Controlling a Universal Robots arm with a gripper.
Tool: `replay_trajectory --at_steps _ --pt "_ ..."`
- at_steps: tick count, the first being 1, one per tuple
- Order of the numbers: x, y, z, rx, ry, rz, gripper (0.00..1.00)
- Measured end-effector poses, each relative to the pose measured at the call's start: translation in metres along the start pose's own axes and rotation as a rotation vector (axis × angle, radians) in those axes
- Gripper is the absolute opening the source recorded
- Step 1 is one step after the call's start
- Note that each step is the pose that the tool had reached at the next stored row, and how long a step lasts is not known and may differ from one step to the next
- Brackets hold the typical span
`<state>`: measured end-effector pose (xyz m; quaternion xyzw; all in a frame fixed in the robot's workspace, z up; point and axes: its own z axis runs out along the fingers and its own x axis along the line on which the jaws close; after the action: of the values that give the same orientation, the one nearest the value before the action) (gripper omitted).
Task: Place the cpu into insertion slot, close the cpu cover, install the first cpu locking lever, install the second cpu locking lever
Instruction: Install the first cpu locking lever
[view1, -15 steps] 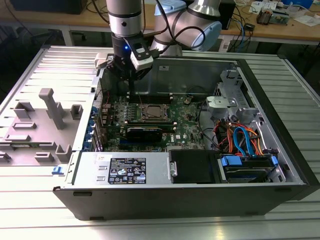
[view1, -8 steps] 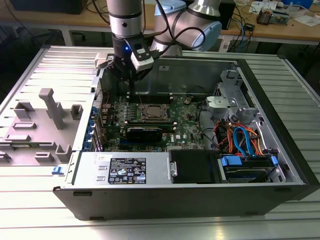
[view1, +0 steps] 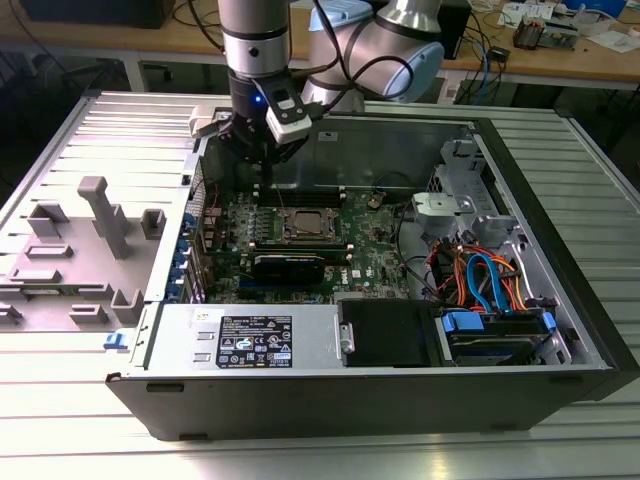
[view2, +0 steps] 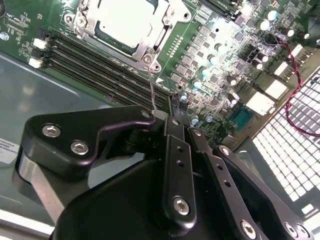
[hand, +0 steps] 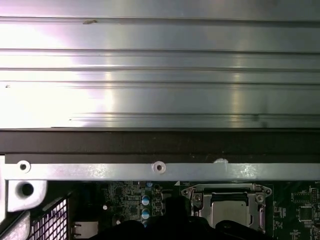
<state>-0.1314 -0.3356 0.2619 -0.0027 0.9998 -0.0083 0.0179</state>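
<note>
Cpu (view2: 126, 21) seemingly just beside the gripper (view2: 173, 107)

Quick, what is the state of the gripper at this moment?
Gripper: closed, fingertips at the end of the thin wire locking lever; whether it really clamps the lever cannot be told.

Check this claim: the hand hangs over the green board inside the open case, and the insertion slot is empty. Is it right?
Not quite. The insertion slot is filled: the cpu sits in it, as the second wrist view shows. The hand does hang over the green board inside the open case.
</note>
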Motion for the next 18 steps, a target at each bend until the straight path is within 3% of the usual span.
replay_trajectory --at_steps 18 --pt "-0.0271 -0.0001 0.0027 0.0 0.0 0.0 0.11"
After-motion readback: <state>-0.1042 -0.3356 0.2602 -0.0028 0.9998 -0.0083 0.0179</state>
